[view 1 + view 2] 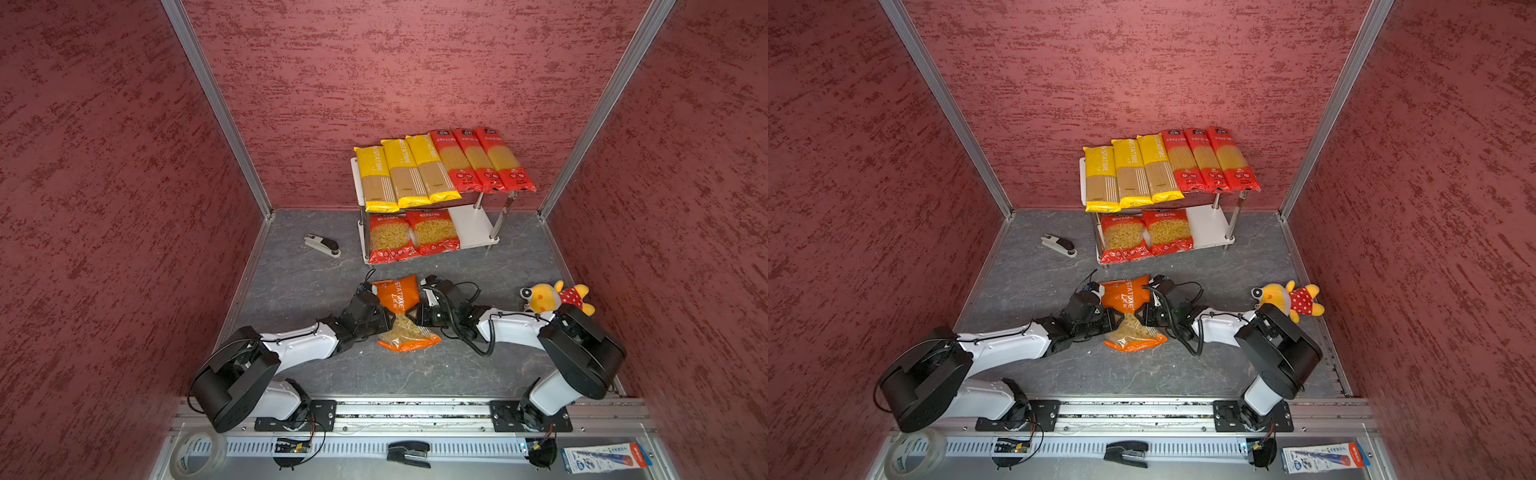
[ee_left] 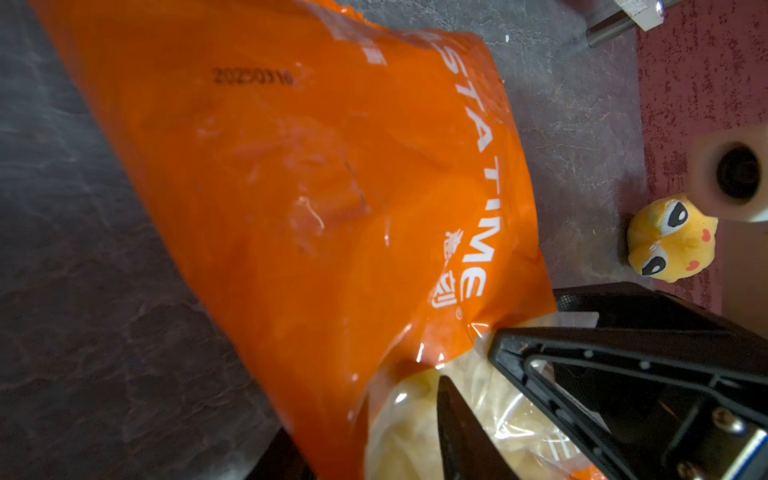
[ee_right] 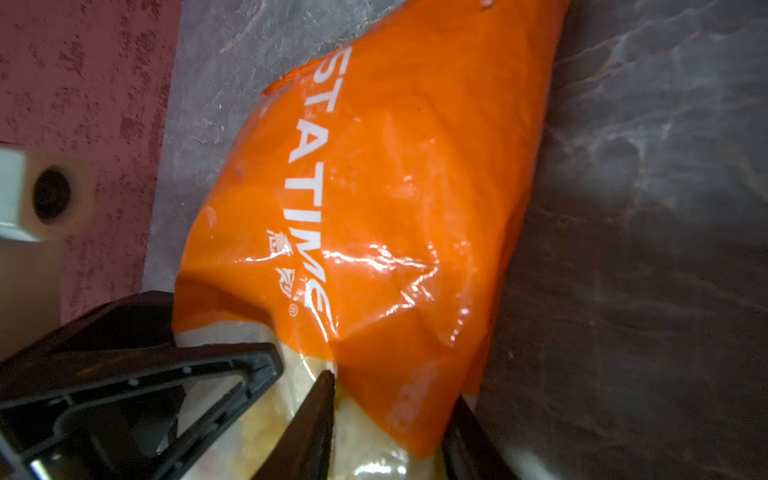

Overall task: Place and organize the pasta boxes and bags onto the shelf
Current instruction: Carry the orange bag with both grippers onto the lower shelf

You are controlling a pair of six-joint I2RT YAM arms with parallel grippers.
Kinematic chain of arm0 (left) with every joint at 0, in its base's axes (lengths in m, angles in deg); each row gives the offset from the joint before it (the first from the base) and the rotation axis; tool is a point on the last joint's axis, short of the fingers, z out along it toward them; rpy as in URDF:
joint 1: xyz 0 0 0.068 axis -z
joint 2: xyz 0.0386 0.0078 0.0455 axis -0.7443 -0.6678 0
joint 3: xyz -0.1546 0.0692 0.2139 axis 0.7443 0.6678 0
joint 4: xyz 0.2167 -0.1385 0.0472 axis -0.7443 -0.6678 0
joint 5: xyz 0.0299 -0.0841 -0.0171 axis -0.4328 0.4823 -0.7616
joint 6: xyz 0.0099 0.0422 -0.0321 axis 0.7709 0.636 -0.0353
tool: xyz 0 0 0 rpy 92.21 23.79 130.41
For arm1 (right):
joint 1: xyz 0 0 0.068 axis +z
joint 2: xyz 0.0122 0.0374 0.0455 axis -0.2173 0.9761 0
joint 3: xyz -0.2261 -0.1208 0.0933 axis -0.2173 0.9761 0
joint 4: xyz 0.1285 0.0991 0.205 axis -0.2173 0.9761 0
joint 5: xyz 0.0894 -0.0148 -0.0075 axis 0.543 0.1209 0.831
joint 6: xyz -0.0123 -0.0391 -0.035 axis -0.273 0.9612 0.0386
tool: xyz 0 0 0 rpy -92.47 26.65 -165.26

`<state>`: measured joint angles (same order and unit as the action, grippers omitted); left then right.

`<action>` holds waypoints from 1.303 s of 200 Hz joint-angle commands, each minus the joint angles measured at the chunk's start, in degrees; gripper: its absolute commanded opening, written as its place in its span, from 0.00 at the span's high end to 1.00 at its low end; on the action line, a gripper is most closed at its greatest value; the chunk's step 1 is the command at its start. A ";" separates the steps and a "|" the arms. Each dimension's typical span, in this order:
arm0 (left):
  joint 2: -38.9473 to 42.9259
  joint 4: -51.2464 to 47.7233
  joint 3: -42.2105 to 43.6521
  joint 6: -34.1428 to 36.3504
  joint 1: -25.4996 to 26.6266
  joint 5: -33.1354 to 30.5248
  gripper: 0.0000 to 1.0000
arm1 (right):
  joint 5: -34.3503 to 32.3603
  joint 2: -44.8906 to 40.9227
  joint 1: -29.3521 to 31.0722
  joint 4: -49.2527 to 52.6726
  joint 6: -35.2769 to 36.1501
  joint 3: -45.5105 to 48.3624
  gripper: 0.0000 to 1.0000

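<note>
Desk (image 1: pixel 291 299): grey marbled, red walls.
Left end effector (image 1: pixel 390 322): pinching orange bag (image 1: pixel 394 293) at its clear middle.
Right end effector (image 1: pixel 411 314): pinching the opposite edge.
Bag writing: "STA TIME", "20250316"; lies before shelf (image 1: pixel 473 226).
Top board: yellow "STATIME" spaghetti packs (image 1: pixel 401 172), red spaghetti packs (image 1: pixel 482 160).
Lower board: two red bags (image 1: pixel 432 232).

I see the shelf (image 1: pixel 471 226) at the back wall, two white boards on chrome posts. Flat on its top board lie three yellow spaghetti packs (image 1: pixel 405 174) side by side, with three red spaghetti packs (image 1: pixel 473 160) just right of them. Two wide red bags (image 1: pixel 432 232) fill the lower board's left part. The orange bag (image 1: pixel 395 293) sits on the counter in front of the shelf, well apart, pinched narrow at its waist, with its clear end away from the shelf.
</note>
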<state>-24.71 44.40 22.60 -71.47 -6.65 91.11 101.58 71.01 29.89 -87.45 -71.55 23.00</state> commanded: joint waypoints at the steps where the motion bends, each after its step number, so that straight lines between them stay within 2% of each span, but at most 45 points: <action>1: 0.29 5.87 -1.87 0.18 1.04 3.00 0.56 | 4.42 -2.54 -0.17 -5.23 0.38 0.56 0.76; 41: 1.87 2.51 -5.18 1.89 3.27 1.04 0.59 | 4.99 -6.49 -1.59 -5.57 1.31 2.98 0.92; 76: 2.19 0.75 -7.99 3.09 6.77 -1.52 0.78 | 5.65 -12.38 -3.47 -2.07 5.20 3.57 1.00; 124: 1.62 1.13 -13.17 4.32 12.72 -4.76 0.90 | 8.15 -22.91 -6.84 11.50 15.83 2.14 1.00; 163: -0.47 3.13 -18.90 7.94 15.42 -6.36 0.98 | 7.75 -30.08 -11.44 20.28 20.97 0.07 1.00; 187: -3.71 5.67 -23.63 11.30 15.48 -6.44 1.00 | 4.97 -34.44 -15.34 23.02 24.25 -1.54 1.00; 208: -9.29 5.73 -31.36 15.79 14.94 -5.71 1.00 | 0.99 -35.80 -19.13 22.50 27.30 -3.50 1.00; 232: -17.01 6.24 -39.95 17.98 13.12 -4.49 1.00 | -2.95 -33.77 -24.26 18.26 29.45 -5.47 1.00; 260: -25.43 8.29 -48.12 18.05 11.45 -3.40 1.00 | -4.87 -27.64 -28.56 10.17 30.82 -8.20 1.00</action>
<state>-45.70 43.59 -18.79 -56.15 5.07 84.07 98.30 39.56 3.39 -65.09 -44.40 18.83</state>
